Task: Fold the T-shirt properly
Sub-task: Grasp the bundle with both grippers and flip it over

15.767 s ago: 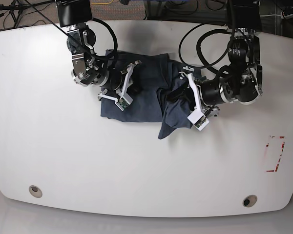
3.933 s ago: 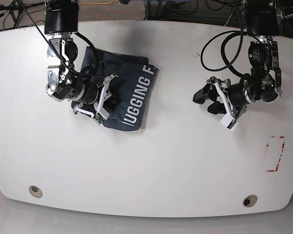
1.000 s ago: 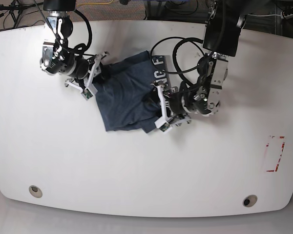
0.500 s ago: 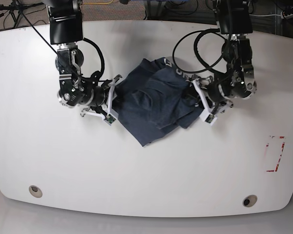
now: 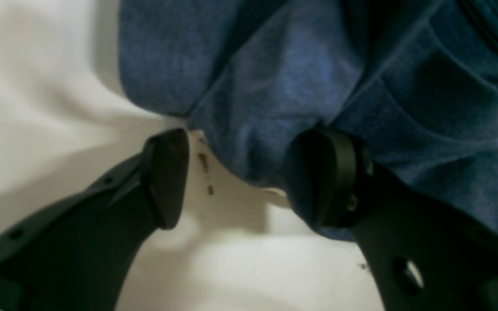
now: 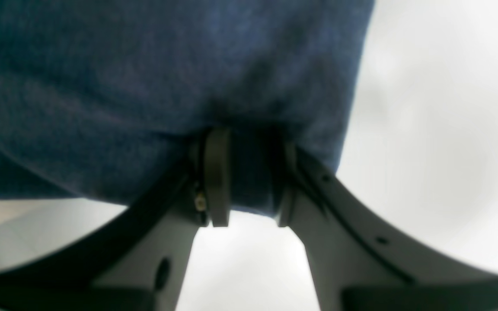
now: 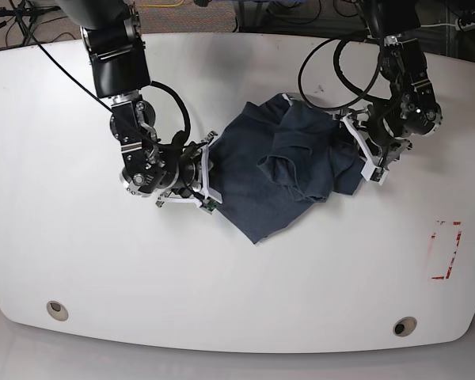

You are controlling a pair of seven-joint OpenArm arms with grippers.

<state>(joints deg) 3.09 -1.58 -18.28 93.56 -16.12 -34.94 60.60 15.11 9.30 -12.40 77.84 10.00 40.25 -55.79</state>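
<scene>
Right gripper [image 6: 242, 181] first: your two grey fingers are pinched narrow on a fold at the edge of the large dark navy-blue heathered soft cloth T-shirt [image 7: 289, 170], cloth bunched betw the pads, so that side is holding. Left gripper [image 5: 249, 181] is another story: black fingers stand wide, one pad [image 5: 167, 177] bare over the white tabletop [image 5: 37, 86], the other [image 5: 331, 177] pressed against the shirt's hem. No cloth is clamped betw them as far as the left wrist view shows, so treat it as not gripping.

Outward from there, base view: shirt lies mid-table, slightly toward the far edge, stretched betw both grippers [image 7: 202, 178] [image 7: 364, 154]. It's a rumpled, skewed patch w/ a raised crumple near its centre and one corner pointing toward the near edge. No print visible from above.

Progress, by my read: little that counts as a proper fold. Edges aren't square, layers are bunched; you'd prob need to flatten and align before any clean fold. Most of the job is left.

Arm pose: right arm drops from the far-edge mount on the view's left, elbow bent, wrist low, gripper aimed sideways into the shirt. Left arm hangs from the view's right mount, wrist curled inward, gripper at the shirt's opposite edge, just above the white table [image 7: 237, 301]
</scene>
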